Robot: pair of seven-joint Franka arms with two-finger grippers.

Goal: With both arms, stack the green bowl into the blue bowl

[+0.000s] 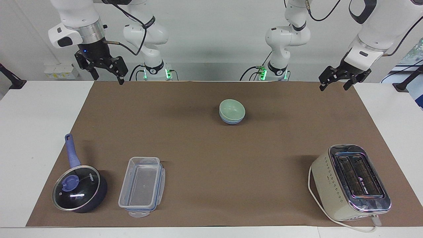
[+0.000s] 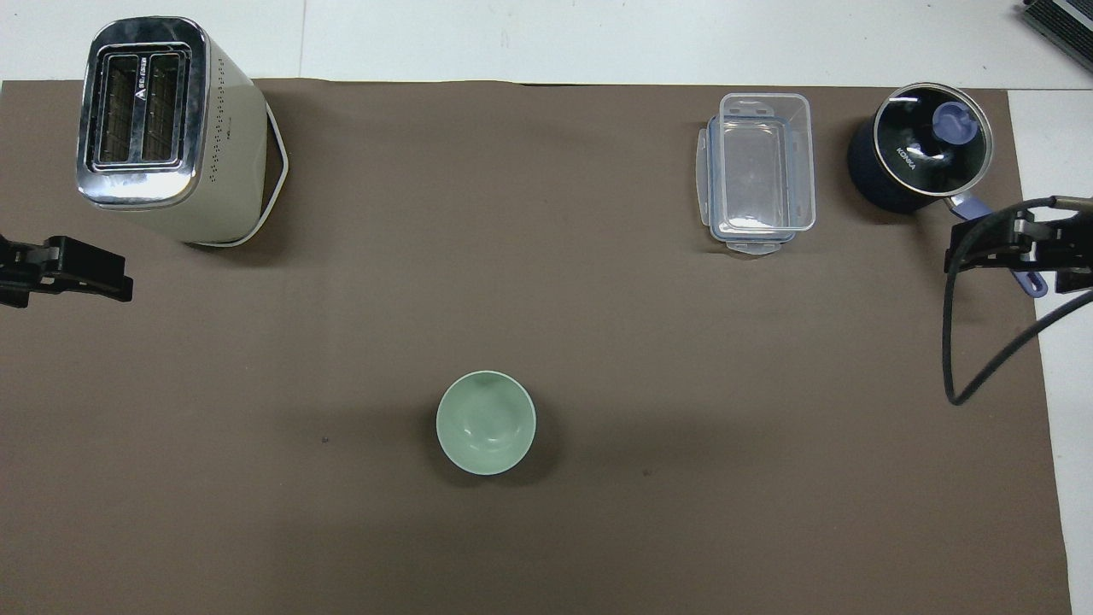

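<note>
The pale green bowl (image 1: 232, 109) sits nested inside the periwinkle-blue bowl (image 1: 231, 121) on the brown mat, midway between the two arms. In the overhead view only the green bowl (image 2: 486, 422) shows; the blue bowl is hidden under it. My right gripper (image 1: 107, 79) is open and empty, raised over the mat's corner at the right arm's end. My left gripper (image 1: 333, 88) is open and empty, raised over the mat's corner at the left arm's end, waiting. Both grippers are well apart from the bowls.
A cream toaster (image 1: 352, 181) stands farthest from the robots at the left arm's end. A clear plastic container (image 1: 142, 186) and a dark lidded pot (image 1: 79, 191) with a blue handle lie at the right arm's end, farther from the robots than the bowls.
</note>
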